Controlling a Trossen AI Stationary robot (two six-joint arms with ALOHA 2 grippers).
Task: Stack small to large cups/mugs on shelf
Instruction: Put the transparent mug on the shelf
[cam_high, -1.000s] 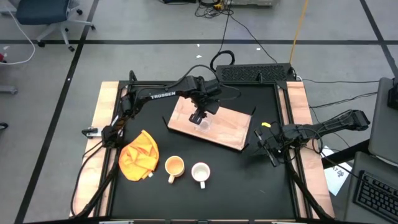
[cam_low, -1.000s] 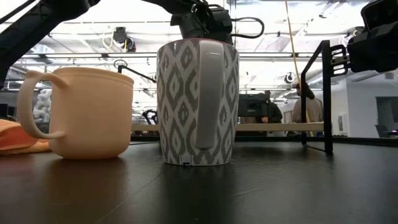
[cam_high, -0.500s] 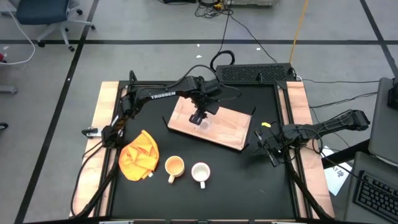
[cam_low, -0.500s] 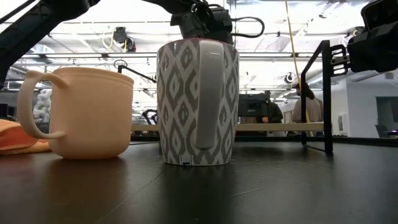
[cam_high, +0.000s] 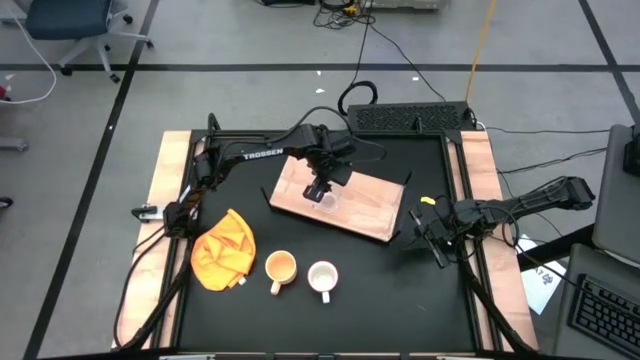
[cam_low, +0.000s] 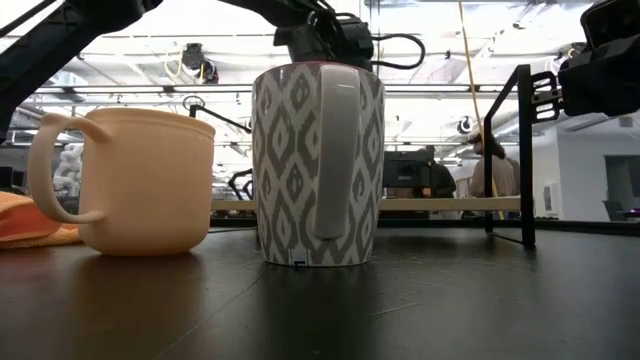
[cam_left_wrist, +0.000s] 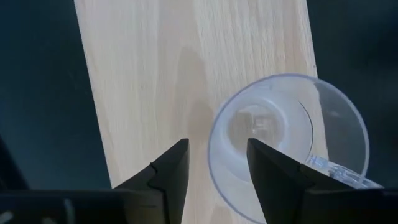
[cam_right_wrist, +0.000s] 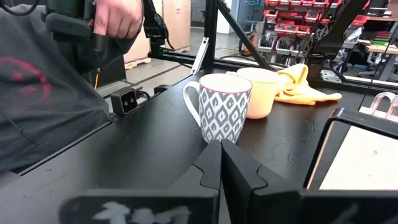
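At the near edge of the black table (cam_high: 400, 290), the white patterned mug (cam_high: 322, 277) and the yellow-orange mug (cam_high: 280, 267) are standing upright side by side, close together but not touching, with the orange cloth (cam_high: 224, 249) bunched just beside the yellow-orange mug toward the near left corner. Neither mug is being handled yet.

Farther in, the wooden shelf board (cam_high: 370, 208) is lying at a slant across the middle of the table. The left gripper (cam_high: 320, 188) is hanging over the board's left half, and the clear glass cup (cam_left_wrist: 292, 143) is resting upright on the wood there. In the left wrist view the fingers (cam_left_wrist: 169, 171) are standing apart, one finger reaching inside the cup's rim and the other outside it, so the cup wall is sitting between them; whether they are pinching it or have just let go I cannot tell.

The right gripper (cam_right_wrist: 221, 162) is waiting at the right edge of the table, its jaws pressed together on nothing.

By my judgement the first step, seating the smallest cup on the shelf, is finishing. The next move is calling for the left fingers to lift straight up clear of the rim without tipping the glass, then to travel to the near edge for the yellow-orange mug.
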